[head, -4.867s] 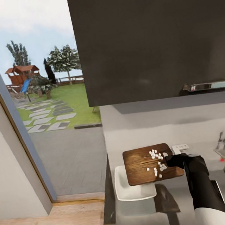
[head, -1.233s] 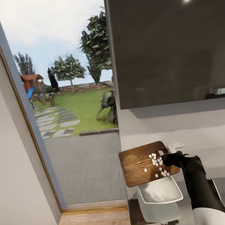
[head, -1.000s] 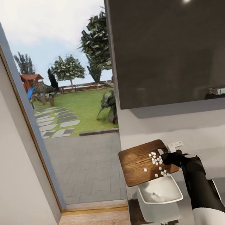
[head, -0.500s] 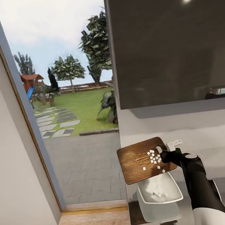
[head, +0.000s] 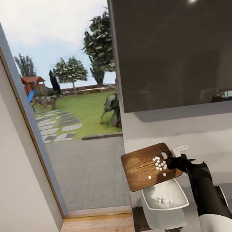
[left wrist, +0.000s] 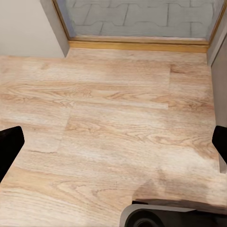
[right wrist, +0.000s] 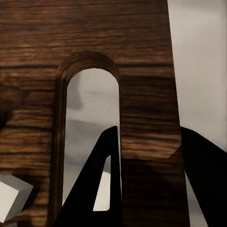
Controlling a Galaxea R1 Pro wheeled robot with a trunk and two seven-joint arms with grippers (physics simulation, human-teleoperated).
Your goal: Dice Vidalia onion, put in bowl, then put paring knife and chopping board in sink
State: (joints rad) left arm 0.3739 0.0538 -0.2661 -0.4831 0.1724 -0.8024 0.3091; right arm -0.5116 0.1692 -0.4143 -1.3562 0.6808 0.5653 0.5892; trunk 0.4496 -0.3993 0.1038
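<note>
The right tool pinches the chopping board at its slot-handle end, holding it tilted above the bowl on the tabletop; white onion dice sit on the board, more in the bowl. The left tool hangs spread over wooden floor

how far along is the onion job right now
Dicing looks done: white diced onion pieces lie on the chopping board. In hand: the right gripper holds the board by its slot-handle end, tilted over the bowl, and some pieces are already inside. Left: tipping in the rest, then putting board and paring knife in the sink. The left gripper is open over the wooden floor.
</note>
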